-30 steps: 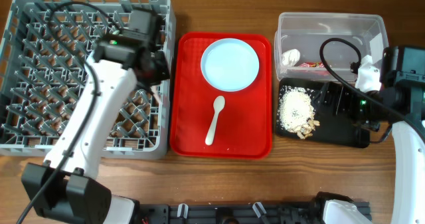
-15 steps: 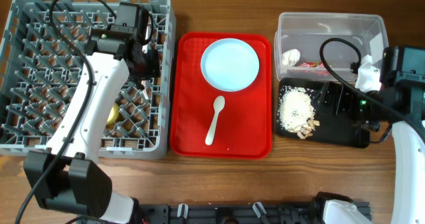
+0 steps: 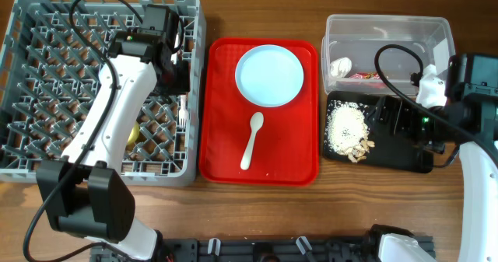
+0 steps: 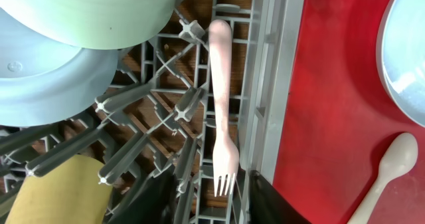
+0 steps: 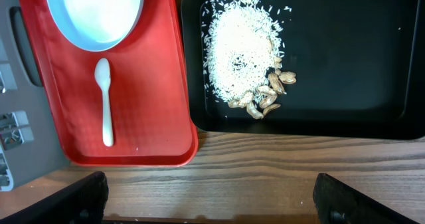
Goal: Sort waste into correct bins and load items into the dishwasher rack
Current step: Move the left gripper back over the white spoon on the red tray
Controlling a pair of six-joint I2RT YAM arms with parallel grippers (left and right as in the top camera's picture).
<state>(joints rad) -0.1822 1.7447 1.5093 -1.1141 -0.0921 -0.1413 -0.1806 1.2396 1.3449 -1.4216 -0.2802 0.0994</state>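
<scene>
My left gripper (image 3: 177,87) is over the right edge of the grey dishwasher rack (image 3: 47,29). In the left wrist view its fingers (image 4: 159,197) are open, and the white fork (image 4: 222,117) lies loose between the pegs with its tines between them. A mint-green bowl (image 4: 99,11), a second pale bowl (image 4: 46,84) and the yellow cup (image 4: 53,191) sit in the rack. The plate (image 3: 269,75) and the spoon (image 3: 251,140) lie on the red tray. My right gripper (image 5: 216,207) is open and empty, high over the black tray (image 3: 405,157), which holds the crumbs (image 3: 346,130).
The clear tub (image 3: 405,29) at the back right holds the white scrap (image 3: 340,66) and the red wrapper (image 3: 362,75). The red tray (image 3: 226,161) lies between the rack and the bins. Bare wood runs along the front edge.
My left arm sank a little over the rack's right edge and opened its fingers above the fork, which now lies in the rack. My right arm has not moved.
</scene>
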